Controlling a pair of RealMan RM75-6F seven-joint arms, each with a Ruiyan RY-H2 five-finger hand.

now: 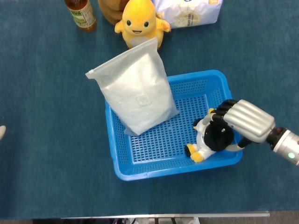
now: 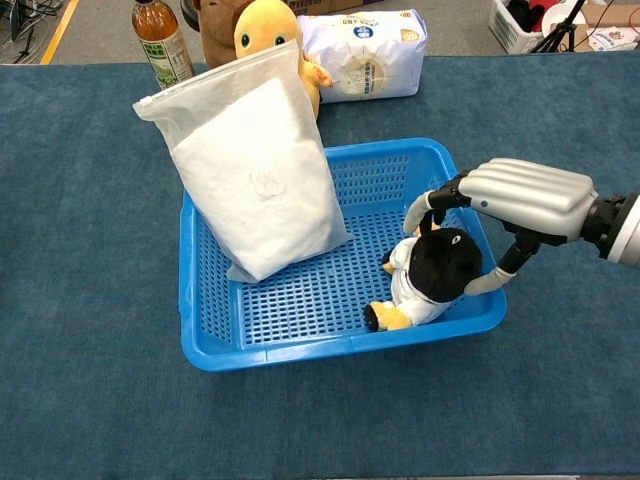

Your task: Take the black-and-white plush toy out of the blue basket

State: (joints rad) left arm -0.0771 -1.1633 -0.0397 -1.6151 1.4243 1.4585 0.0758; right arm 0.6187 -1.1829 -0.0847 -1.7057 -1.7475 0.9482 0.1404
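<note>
The black-and-white plush toy [image 1: 212, 136] [image 2: 428, 274] lies on the floor of the blue basket [image 1: 140, 170] [image 2: 330, 348], in its near right corner. My right hand [image 1: 243, 122] [image 2: 515, 200] reaches over the right rim. Its fingers curl over the top of the toy's black head and the thumb presses the head's right side, so the hand grips it. A tall white bag [image 1: 138, 93] [image 2: 255, 165] leans in the basket's left half. Only a pale tip of my left hand [image 1: 2, 131] shows at the left edge of the head view.
Behind the basket stand a yellow plush toy [image 1: 139, 23] [image 2: 270, 30], a brown bottle [image 1: 80, 13] [image 2: 160, 42] and a white packet [image 1: 187, 11] [image 2: 362, 52]. Blue cloth covers the table all around.
</note>
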